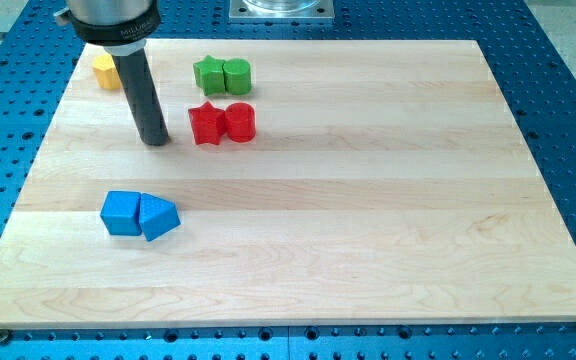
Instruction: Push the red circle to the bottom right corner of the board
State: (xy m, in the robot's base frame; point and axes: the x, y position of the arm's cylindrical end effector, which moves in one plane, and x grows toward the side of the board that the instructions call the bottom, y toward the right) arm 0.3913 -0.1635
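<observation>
The red circle (240, 122) sits on the wooden board (368, 200) in the upper left part, touching a red star (207, 124) on its left. My tip (155, 141) rests on the board to the left of the red star, a short gap away from it. The rod rises from the tip toward the view's top left.
A green star (209, 75) and a green circle (236, 75) sit together above the red pair. A yellow block (106, 71) lies at the top left, partly behind the rod. A blue cube (122, 213) and a blue triangle (158, 217) touch at lower left.
</observation>
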